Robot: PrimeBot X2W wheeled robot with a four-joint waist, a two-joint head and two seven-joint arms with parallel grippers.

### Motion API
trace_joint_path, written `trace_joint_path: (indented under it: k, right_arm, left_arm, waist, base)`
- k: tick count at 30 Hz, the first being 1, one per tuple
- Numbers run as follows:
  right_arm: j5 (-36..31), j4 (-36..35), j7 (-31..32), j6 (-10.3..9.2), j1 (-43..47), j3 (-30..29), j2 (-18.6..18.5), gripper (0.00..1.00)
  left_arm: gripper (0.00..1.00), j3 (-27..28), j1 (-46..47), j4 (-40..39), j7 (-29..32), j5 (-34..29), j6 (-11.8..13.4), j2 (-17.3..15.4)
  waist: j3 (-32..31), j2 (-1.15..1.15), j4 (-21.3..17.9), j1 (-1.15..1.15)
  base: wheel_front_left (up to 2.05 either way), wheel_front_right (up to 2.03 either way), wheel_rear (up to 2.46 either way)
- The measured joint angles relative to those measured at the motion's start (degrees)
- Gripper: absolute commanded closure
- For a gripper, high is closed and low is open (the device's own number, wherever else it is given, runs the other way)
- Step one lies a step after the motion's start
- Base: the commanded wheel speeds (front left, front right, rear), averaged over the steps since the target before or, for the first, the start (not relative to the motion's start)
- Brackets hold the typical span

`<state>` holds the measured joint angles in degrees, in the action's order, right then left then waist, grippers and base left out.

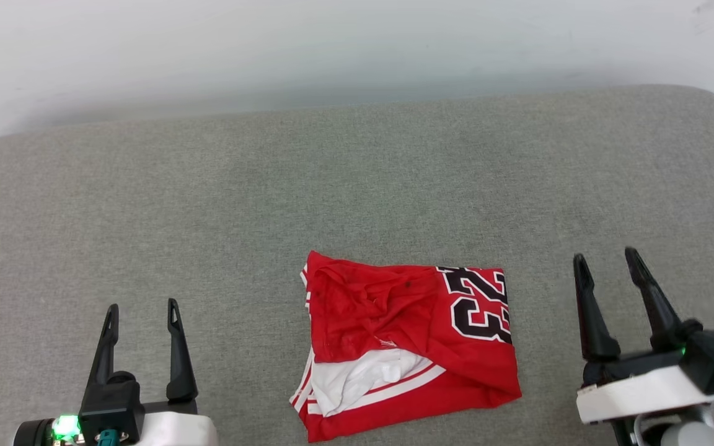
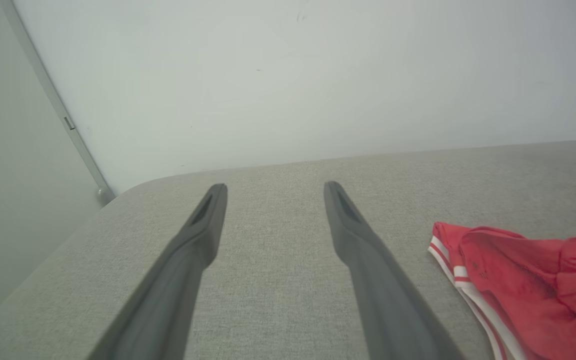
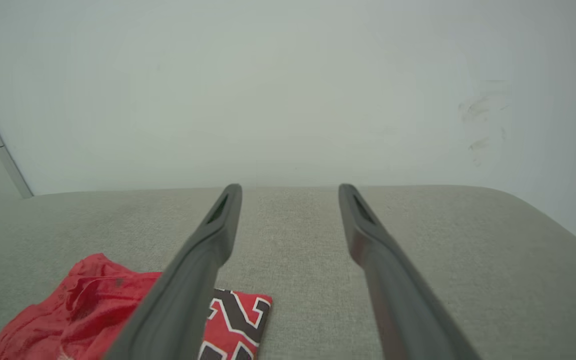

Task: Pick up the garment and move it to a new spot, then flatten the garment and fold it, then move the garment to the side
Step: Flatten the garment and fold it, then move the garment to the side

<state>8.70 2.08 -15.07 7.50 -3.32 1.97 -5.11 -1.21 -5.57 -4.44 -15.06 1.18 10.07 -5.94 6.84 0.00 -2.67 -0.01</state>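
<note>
1. Both pairs of jaws stand wide apart with nothing between them: the left gripper (image 1: 142, 305) and the right gripper (image 1: 605, 254) are empty, long dark fingers pointing toward 12 o'clock.
2. The garment (image 1: 406, 347) lies on the grey padded surface (image 1: 357, 173) toward 6 o'clock, close to the robot's edge and roughly midway between the two grippers.
3. From the cloth, the left gripper sits at about 9 o'clock and the right at about 2 o'clock, both well apart from it. Neither touches fabric.
4. The shirt is doubled over into a rough rectangle. A black "23" shows at its 2 o'clock corner, and a white sleeve with striped trim spills out around 7 o'clock. The red top layer is rumpled toward 10 o'clock.
5. Standing here, I read the flanking pose as a ready stance: arms held clear so the head camera sees the whole bundle, jaws pre-opened for a pinch from either side.
6. Whether this is the start or a finished fold, I cannot tell. The creases suggest flattening would still help.
7. Plenty of bare surface lies toward 12 o'clock for a new spot.
</note>
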Motion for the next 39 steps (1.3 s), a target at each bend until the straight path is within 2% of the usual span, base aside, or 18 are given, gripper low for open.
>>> trace_joint_path:
  k: [6, 12, 15, 18, 21, 25, 29, 34, 39]
  right_arm:
    - [-0.2, -0.7, 0.0, 0.00, 3.1, -1.0, 1.2, 0.00]
    - [-0.6, -1.8, 0.0, 0.00, 1.7, -2.3, 1.0, 0.00]
    - [-0.2, -2.2, 0.0, 0.00, -2.2, -2.6, -1.1, 0.00]
    - [1.5, -1.7, 1.2, 0.00, -7.1, -0.2, -5.0, 0.00]
    - [5.7, -1.1, 8.9, 0.00, -12.2, 4.7, -10.2, 0.00]
    - [16.8, -0.6, 26.7, 0.00, -16.7, 11.5, -17.1, 0.00]
    - [30.2, -0.2, 43.4, 0.00, -19.3, 13.8, -21.7, 0.00]
    - [42.2, 3.8, 56.8, 0.00, -19.2, 13.9, -23.8, 0.00]
    - [47.4, 8.7, 60.5, 0.00, -17.7, 13.9, -22.6, 0.00]
  left_arm:
    - [0.00, 0.5, -0.8, 0.5, 0.0, 0.1, -0.5, 0.3]
    - [0.00, 0.8, -1.2, 0.9, 0.0, 0.1, -1.5, 0.4]
    - [0.00, 0.9, -1.2, 1.0, 0.0, 0.1, -1.9, 0.5]
    - [0.00, 0.9, -1.1, 1.2, 0.0, 0.1, -2.4, 0.6]
    - [0.00, 0.9, -0.8, 1.4, 0.0, 0.0, -2.6, 0.6]
    - [0.00, 0.9, -0.1, 1.6, 0.0, 0.0, -3.2, 0.7]
    - [0.00, 0.8, 0.6, 1.8, 0.0, -0.1, -3.6, 0.8]
    - [0.00, 0.5, 2.1, 1.9, 0.0, -0.3, -4.2, 1.0]
    - [0.00, 0.1, 3.8, 1.9, 0.0, -0.3, -4.5, 1.2]
  waist:
    - [-0.7, 0.00, 0.2, 0.00]
    - [-1.0, 0.00, 0.3, 0.00]
    - [-0.9, 0.00, 0.4, 0.00]
    - [-0.7, 0.00, 0.3, 0.00]
    - [-0.2, 0.00, 0.4, 0.01]
    - [0.5, 0.00, 0.6, 0.01]
    - [1.4, 0.00, 1.1, 0.01]
    - [3.0, 0.00, 2.1, 0.01]
    - [4.9, 0.00, 3.6, 0.01]
  base:
    - [0.00, 0.00, 0.00]
    - [0.00, 0.00, 0.00]
    - [0.00, 0.00, 0.00]
    - [0.00, 0.00, 0.00]
    - [0.00, 0.00, 0.00]
    - [0.00, 0.00, 0.00]
    - [0.00, 0.00, 0.00]
    - [0.00, 0.00, 0.00]
    - [0.00, 0.00, 0.00]
